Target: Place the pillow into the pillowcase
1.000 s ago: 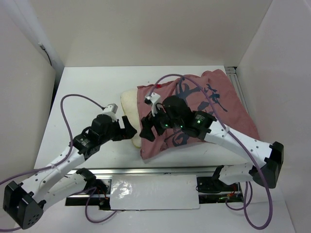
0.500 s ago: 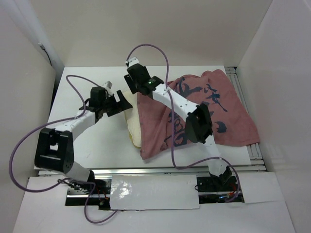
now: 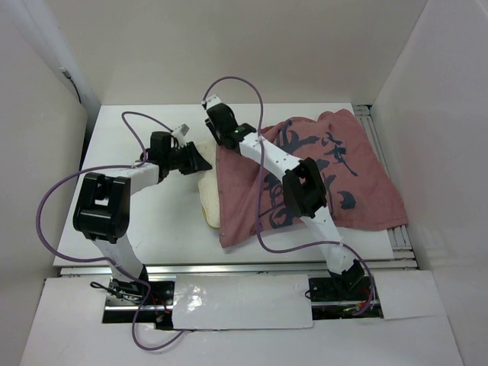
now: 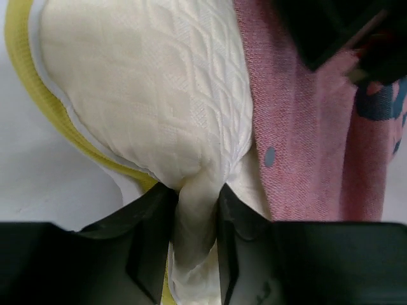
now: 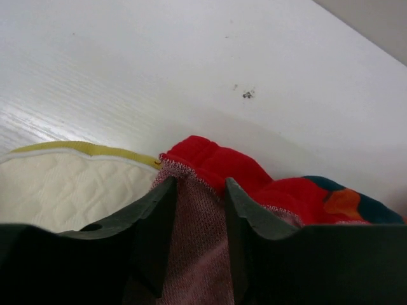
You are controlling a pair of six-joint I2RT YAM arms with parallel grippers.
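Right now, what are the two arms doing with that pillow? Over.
Left gripper shut on pillow corner. Right gripper closing on pillowcase edge. Pillow's left strip showing, rest hidden by pillowcase. No obstruction seen.

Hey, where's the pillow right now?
In the top view the pillow lies left of centre on the table, its right part covered by the pillowcase, its exposed left edge pinched by the left gripper.
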